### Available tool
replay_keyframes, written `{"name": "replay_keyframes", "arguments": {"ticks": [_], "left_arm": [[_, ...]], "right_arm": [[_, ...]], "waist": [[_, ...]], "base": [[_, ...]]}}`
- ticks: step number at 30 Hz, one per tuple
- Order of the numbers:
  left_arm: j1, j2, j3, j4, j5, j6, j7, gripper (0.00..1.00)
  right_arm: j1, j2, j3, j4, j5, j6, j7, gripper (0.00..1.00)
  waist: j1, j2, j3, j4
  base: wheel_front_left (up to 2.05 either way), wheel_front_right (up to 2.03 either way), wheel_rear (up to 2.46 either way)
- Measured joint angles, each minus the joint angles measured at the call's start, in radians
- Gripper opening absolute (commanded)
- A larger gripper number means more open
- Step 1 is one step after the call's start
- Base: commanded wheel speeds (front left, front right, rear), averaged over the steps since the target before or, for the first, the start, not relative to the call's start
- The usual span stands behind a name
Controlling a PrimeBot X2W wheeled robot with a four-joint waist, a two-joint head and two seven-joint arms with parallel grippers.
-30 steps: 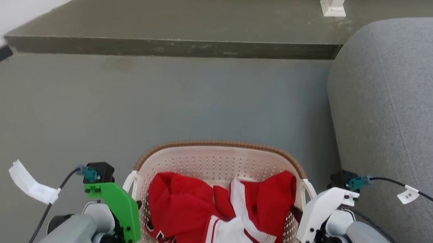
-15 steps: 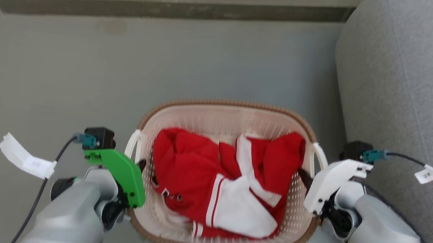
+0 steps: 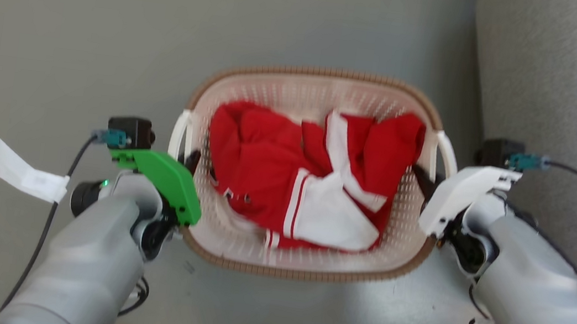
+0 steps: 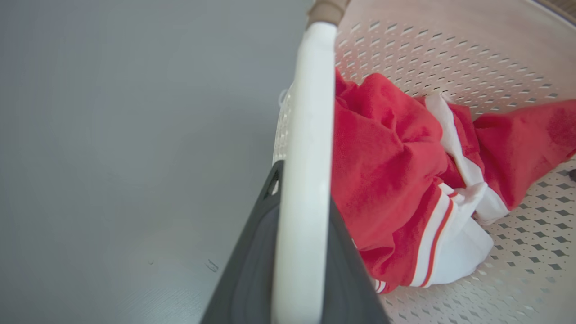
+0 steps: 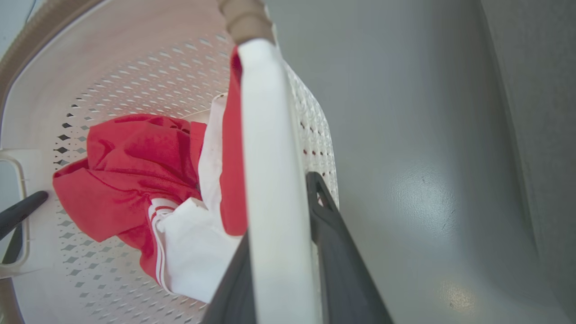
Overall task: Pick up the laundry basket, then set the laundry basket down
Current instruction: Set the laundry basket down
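Laundry basket: cream-white plastic, rounded-rectangular, with walls and bottom pierced by rows of small slots. The rim is a brown band with a woven look. A smooth white loop handle stands on each short side. Inside lies a crumpled red garment of soft cloth with white panels and thin red-and-white stripes.

Surroundings: a smooth grey floor with a dull sheen, and a grey woven-fabric sofa on the robot's right.

Left gripper: the two dark fingers are narrowed onto the left handle, one on the outer face and one on the inner, both touching it. The handle bar runs up between them in the left wrist view. A green cover sits on that wrist.

Right gripper: it clamps the right handle the same way, one finger on each side and no gap to the bar. A white cover sits on that wrist.

Position: the basket sits between the two grippers, centred before the robot and level, with its right end near the sofa. The pictures do not settle whether its base touches the floor.
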Motion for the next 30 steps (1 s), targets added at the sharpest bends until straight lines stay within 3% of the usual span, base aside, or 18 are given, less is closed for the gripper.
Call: {"name": "replay_keyframes", "arguments": {"ticks": [30], "left_arm": [[-0.215,-0.001,0.017,-0.028,0.003,0.027,-0.108,0.00]], "right_arm": [[-0.174,-0.063,0.010,-0.077,0.008,0.000,-0.150,0.00]], "waist": [[0.0001,0.0000,0.368,0.020]], "base": [[0.00,0.00,0.00]]}}
